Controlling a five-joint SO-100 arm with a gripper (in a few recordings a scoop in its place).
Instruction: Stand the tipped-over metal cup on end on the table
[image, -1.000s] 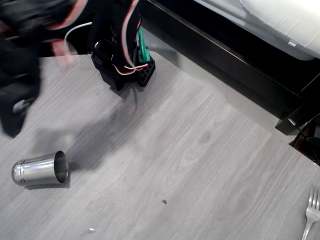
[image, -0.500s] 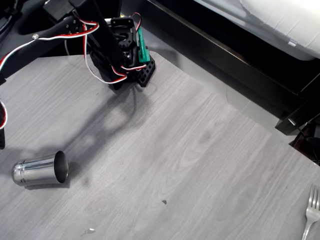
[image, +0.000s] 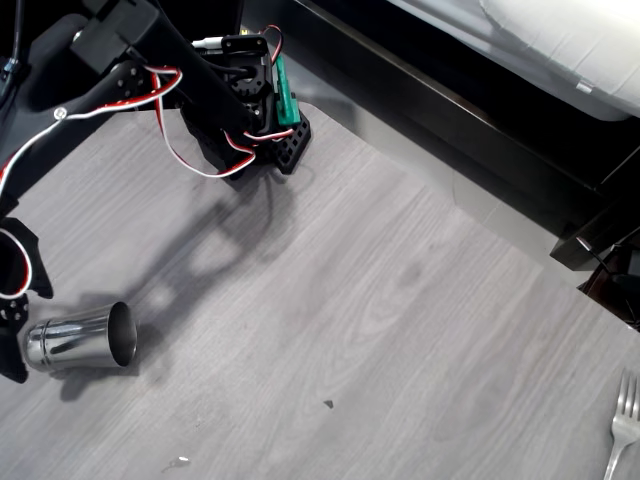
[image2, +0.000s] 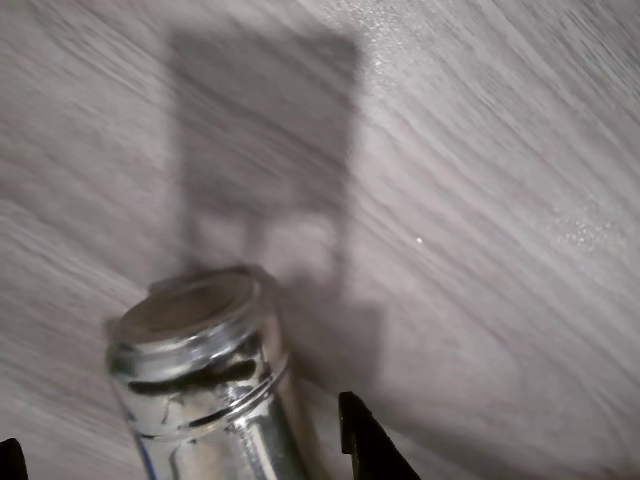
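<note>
**Arm swung down to the fallen cup**

Since half a second ago the black arm with its red and white wires has reached out to the left, bringing its gripper down at the left edge of the overhead view, right at the closed end of the cup; the cup itself has not shifted.

Largest in view, the wide light grey wood-grain table runs to a slanting far edge, with black furniture beyond it. On the table's left side lies the small shiny steel metal cup, on its side, open mouth to the right and ridged base to the left.

In the wrist view the metal cup sits between two dark fingertips, which stand apart on either side of it; the claw is spread wider than the cup and grips nothing.

A silver fork lies at the near right corner.
</note>
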